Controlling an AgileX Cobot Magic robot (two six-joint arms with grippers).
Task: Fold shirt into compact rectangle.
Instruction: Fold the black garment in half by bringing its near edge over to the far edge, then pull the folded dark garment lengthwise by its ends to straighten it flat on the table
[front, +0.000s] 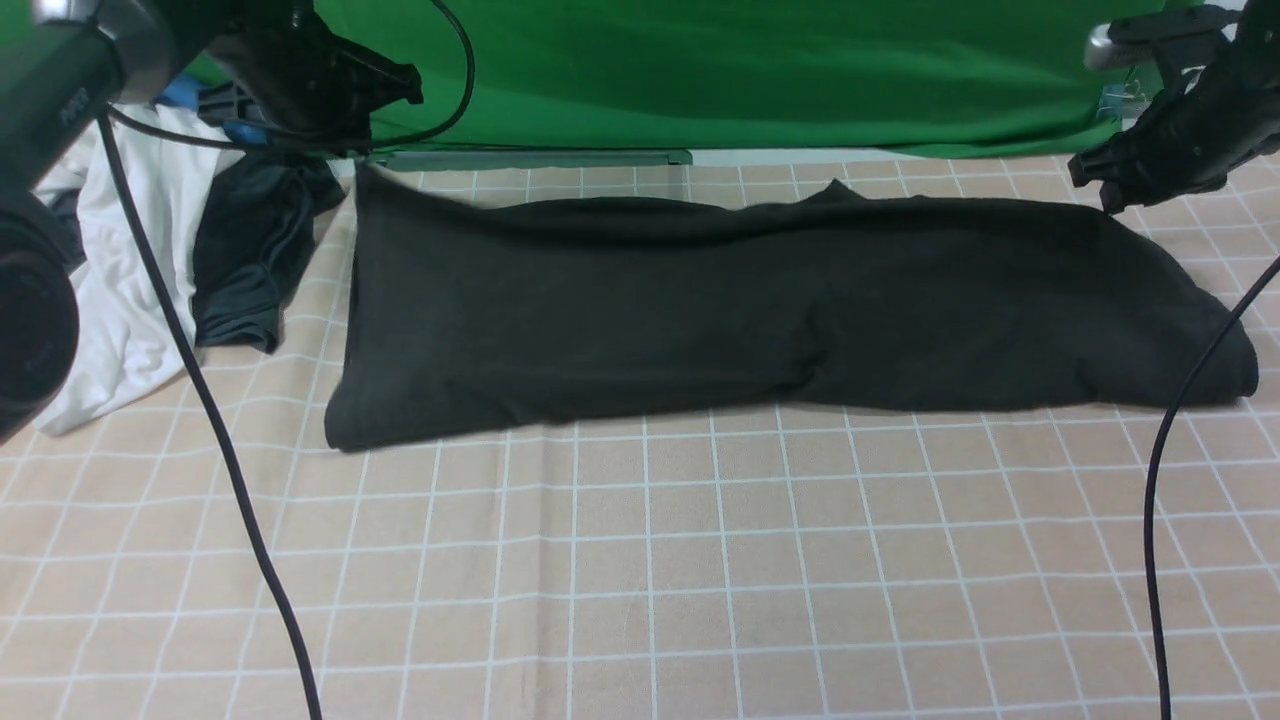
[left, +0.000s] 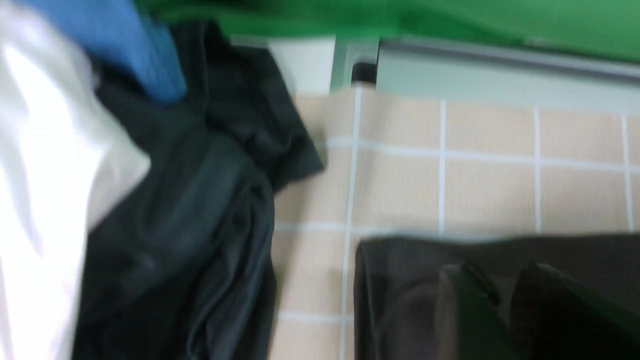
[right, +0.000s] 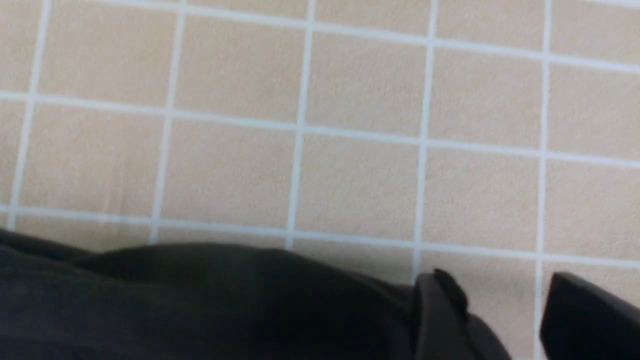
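The black shirt (front: 760, 310) lies on the checked tablecloth (front: 700, 560) as a long flat band running left to right, with a small peak on its far edge near the middle. No print or label shows. My left gripper (front: 352, 148) hovers over the shirt's far left corner. In the left wrist view, which is blurred, this gripper (left: 502, 282) has its fingers slightly apart above the black shirt (left: 400, 280). My right gripper (front: 1112, 195) hangs by the far right corner. The right wrist view shows that gripper (right: 500, 295) open over bare cloth, just beside the shirt's edge (right: 200, 300).
A white shirt (front: 130, 280), a dark grey garment (front: 250, 260) and a bit of blue fabric (front: 185, 92) are piled at the far left. A green backdrop (front: 750, 70) closes the far side. Black cables (front: 220, 450) (front: 1155, 520) hang across the front on both sides.
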